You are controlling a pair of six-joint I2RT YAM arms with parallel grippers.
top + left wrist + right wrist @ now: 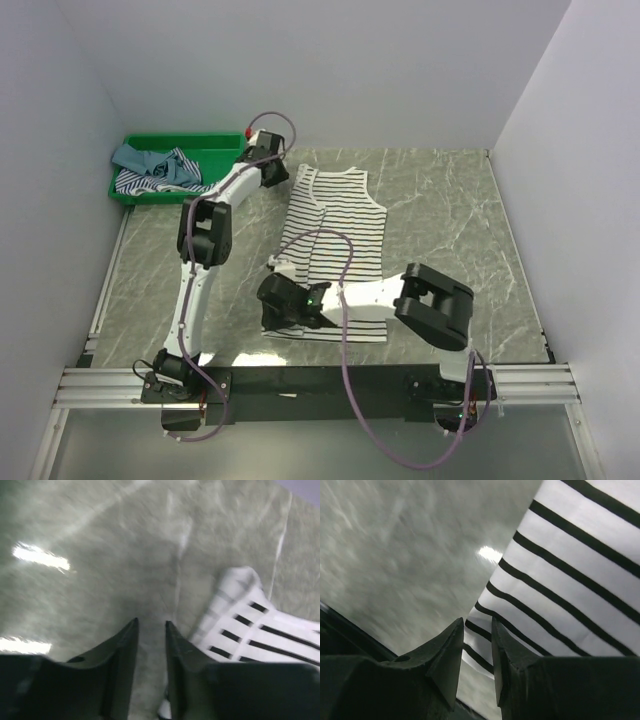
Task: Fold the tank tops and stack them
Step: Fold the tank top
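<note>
The striped tank top (345, 230), white with thin black stripes, has its near-left hem corner showing through the narrow gap between the right gripper (477, 621) jaws; contact there cannot be confirmed; the left gripper (151, 622) jaws stand slightly parted over bare table (450, 220), with the shoulder strap just beside one finger and nothing held; the garment lies flat mid-table; the teal tank top (135, 158) and the blue-striped tank top (160, 181) lie crumpled in the green tray (175, 143), far left.
</note>
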